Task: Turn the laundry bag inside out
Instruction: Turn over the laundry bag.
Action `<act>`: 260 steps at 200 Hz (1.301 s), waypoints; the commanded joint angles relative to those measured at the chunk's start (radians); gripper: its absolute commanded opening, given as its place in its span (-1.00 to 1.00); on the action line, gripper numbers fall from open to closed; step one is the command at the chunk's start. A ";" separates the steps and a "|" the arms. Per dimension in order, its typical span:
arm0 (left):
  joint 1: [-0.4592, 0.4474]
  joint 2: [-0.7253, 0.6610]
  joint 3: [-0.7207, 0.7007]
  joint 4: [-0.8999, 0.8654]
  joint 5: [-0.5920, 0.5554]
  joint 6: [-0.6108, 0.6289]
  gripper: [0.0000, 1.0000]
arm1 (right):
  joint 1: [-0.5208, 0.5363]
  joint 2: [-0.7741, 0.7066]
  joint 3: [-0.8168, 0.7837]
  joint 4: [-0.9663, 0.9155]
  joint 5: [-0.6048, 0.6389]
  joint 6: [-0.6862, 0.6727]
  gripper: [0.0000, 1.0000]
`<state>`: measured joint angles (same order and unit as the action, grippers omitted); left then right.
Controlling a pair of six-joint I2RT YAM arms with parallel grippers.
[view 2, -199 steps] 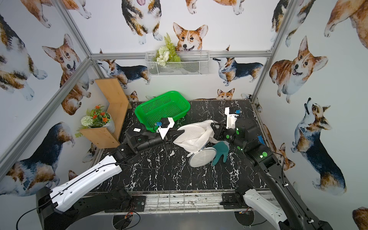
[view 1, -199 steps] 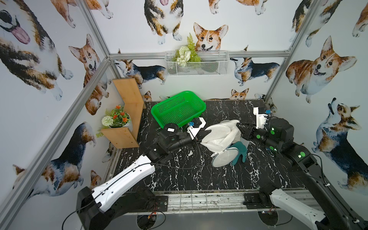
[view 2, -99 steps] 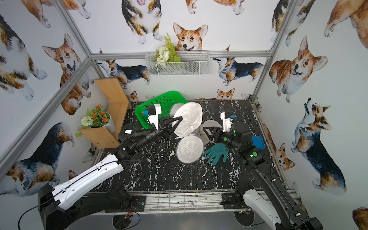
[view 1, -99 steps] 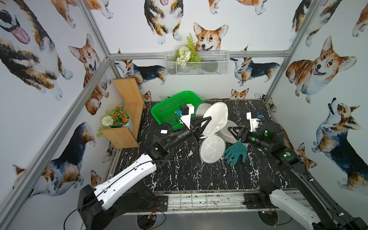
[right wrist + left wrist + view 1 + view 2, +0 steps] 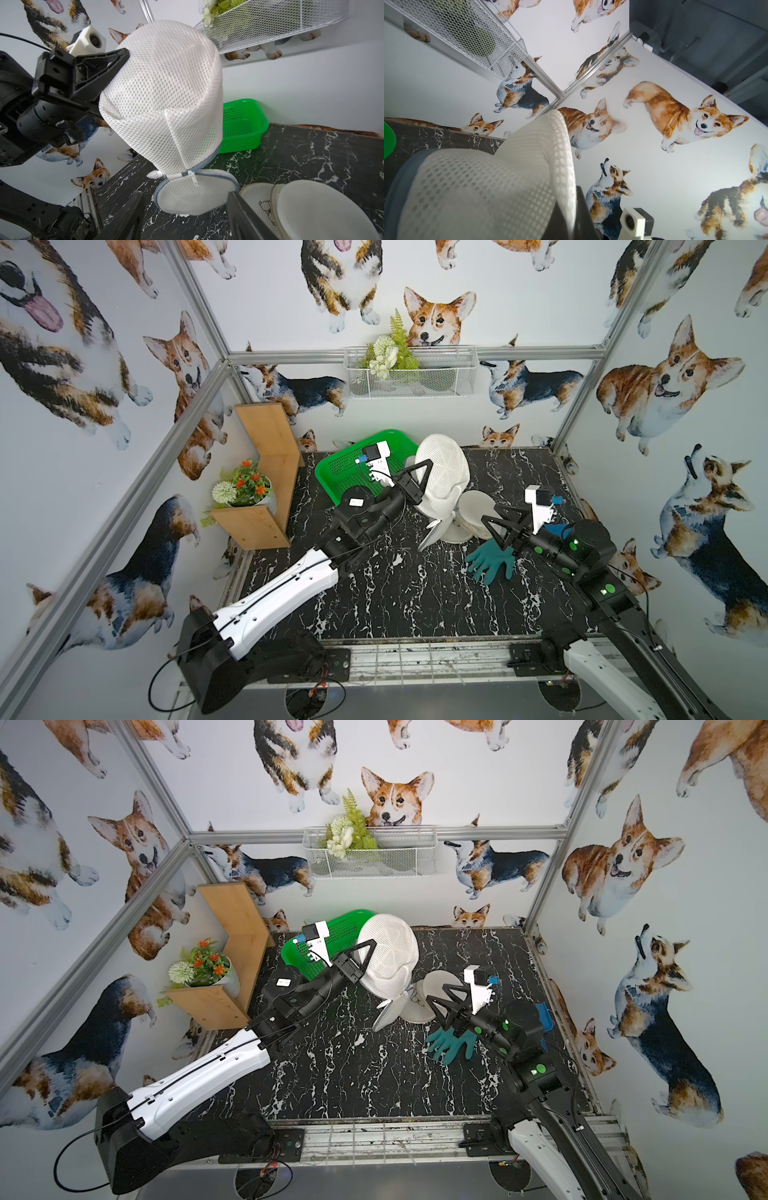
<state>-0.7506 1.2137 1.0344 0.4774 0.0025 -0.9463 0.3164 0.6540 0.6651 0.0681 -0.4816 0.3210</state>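
White mesh laundry bag (image 5: 442, 472) hangs lifted over our black marble table (image 5: 395, 593), beside the green basket (image 5: 332, 472); our left gripper (image 5: 424, 483) is clamped tight on its side, our right gripper (image 5: 492, 533) spread wide, holding nothing, above the teal glove (image 5: 490, 562)

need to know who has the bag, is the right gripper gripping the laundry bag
No, the right gripper stands open and empty; only the left gripper clamps the laundry bag.
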 commanded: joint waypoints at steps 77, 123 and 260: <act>-0.006 0.023 0.006 0.155 -0.043 -0.226 -1.00 | 0.193 0.268 0.040 0.386 0.236 -0.184 -0.14; -0.009 0.041 0.015 0.209 -0.052 -0.278 -1.00 | 0.213 0.317 0.030 0.464 0.203 -0.189 -0.93; -0.020 0.033 0.031 0.112 -0.204 -0.461 -1.00 | 0.346 0.377 -0.036 0.573 0.594 -0.218 -0.05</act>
<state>-0.7715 1.2842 1.0779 0.6567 -0.1509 -1.3743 0.6613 1.0927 0.6117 0.7185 -0.0093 0.2039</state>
